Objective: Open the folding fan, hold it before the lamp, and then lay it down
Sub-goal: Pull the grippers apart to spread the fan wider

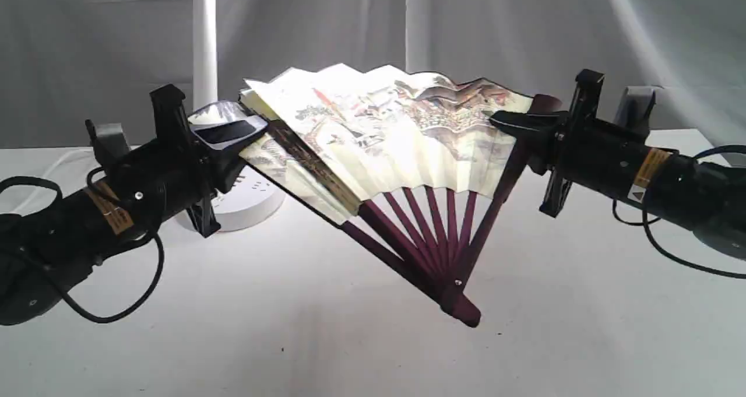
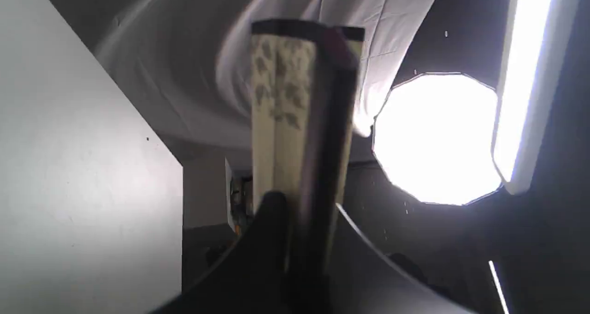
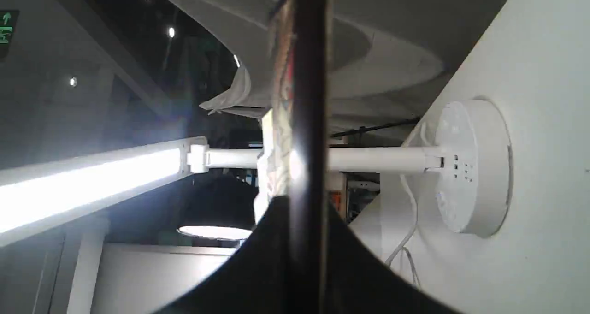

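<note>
The folding fan (image 1: 396, 134) is spread about halfway and held in the air over the table, its pivot low near the front. Several pleats on its left side are still stacked together. My left gripper (image 1: 236, 132) is shut on the left guard stick and that stack (image 2: 299, 120). My right gripper (image 1: 521, 123) is shut on the right guard stick (image 3: 309, 97). The lamp (image 1: 205, 47) stands behind the fan's left edge, its round base (image 1: 250, 201) partly hidden by my left arm. In the right wrist view the lamp's lit bar (image 3: 92, 180) and its base (image 3: 470, 166) show past the fan.
A white table (image 1: 349, 338) lies under the fan, with a grey curtain (image 1: 524, 30) behind it. Black cables hang from both arms (image 1: 670, 251). A bright studio light (image 2: 438, 139) shines overhead in the left wrist view. The lamp's white cord (image 3: 410, 240) trails from its base.
</note>
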Controlling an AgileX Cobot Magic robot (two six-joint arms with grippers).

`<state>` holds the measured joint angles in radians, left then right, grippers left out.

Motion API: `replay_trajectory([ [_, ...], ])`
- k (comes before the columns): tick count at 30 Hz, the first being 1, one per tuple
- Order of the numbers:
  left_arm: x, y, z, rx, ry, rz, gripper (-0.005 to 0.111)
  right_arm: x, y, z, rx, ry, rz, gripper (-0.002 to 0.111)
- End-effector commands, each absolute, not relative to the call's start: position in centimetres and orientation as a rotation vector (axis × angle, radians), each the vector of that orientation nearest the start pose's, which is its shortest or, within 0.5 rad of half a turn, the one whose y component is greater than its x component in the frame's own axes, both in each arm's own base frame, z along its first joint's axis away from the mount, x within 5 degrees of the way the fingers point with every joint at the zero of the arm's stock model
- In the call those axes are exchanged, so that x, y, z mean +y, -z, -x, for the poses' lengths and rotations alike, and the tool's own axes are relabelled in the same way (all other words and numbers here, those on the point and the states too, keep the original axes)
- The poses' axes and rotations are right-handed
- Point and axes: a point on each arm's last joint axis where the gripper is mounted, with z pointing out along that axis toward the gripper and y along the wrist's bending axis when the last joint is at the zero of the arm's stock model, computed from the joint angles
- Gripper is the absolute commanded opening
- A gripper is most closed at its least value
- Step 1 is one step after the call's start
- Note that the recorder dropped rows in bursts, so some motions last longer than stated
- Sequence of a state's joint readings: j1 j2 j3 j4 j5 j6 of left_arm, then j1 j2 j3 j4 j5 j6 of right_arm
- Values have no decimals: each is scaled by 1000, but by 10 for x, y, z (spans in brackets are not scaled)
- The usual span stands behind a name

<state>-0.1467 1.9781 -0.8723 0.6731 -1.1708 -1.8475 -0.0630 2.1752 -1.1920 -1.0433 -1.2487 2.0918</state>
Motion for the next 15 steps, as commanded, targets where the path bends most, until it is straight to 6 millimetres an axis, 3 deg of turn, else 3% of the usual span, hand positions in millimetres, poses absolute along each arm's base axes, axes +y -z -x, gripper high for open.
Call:
replay_trajectory([
  [1, -108, -189, -365, 1609, 1854, 682, 0, 45, -173, -434, 1793, -1786, -458, 0],
  [8, -98, -201, -375, 1533, 1891, 733, 0, 43, -200, -450, 1709, -1775, -373, 0],
  [15, -78, -215, -373, 1539, 1885, 703, 0, 42, -209, -455, 1676, -1772, -347, 0],
])
